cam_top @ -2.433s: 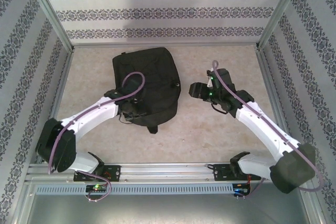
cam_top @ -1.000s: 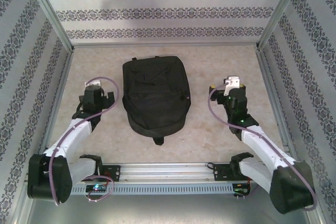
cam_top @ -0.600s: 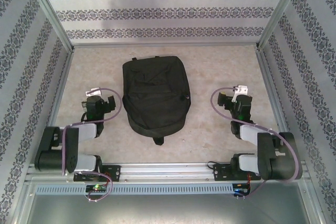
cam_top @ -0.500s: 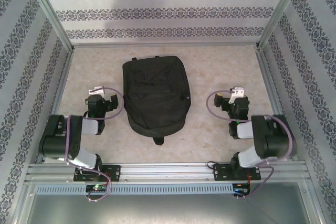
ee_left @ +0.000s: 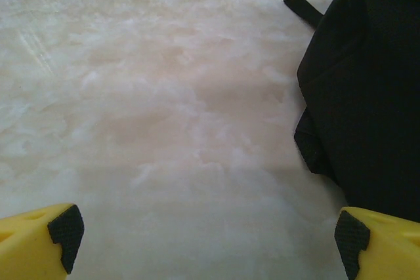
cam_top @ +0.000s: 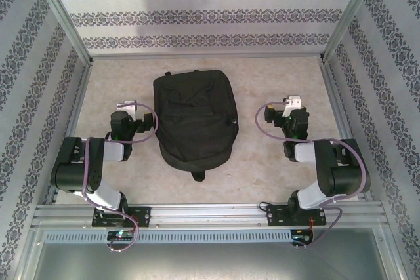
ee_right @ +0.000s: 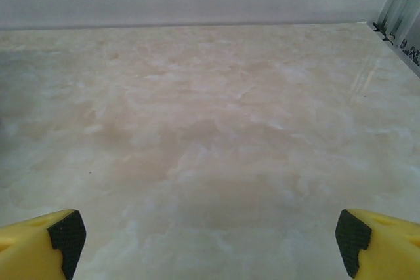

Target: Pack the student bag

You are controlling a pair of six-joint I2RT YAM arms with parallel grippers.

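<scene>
The student bag (cam_top: 195,119), a large black fabric backpack, lies flat in the middle of the table with its rounded end towards the arms. My left gripper (cam_top: 126,115) rests low just left of it, apart from it and open. In the left wrist view the bag's side (ee_left: 367,96) and a strap (ee_left: 303,7) are on the right, and the yellow fingers (ee_left: 39,240) stand wide with bare table between them. My right gripper (cam_top: 289,113) sits to the right of the bag, open. Its yellow fingertips (ee_right: 380,240) frame only table.
The marbled beige table (cam_top: 262,155) is boxed in by patterned walls (cam_top: 197,18) at the back and on both sides, with metal posts at the corners. An aluminium rail (cam_top: 210,214) holding both arm bases runs along the near edge.
Both arms have folded back towards their bases, away from the bag. The bag was crumpled and tilted under the left arm earlier; it now lies flat and has stayed still for the last second.
</scene>
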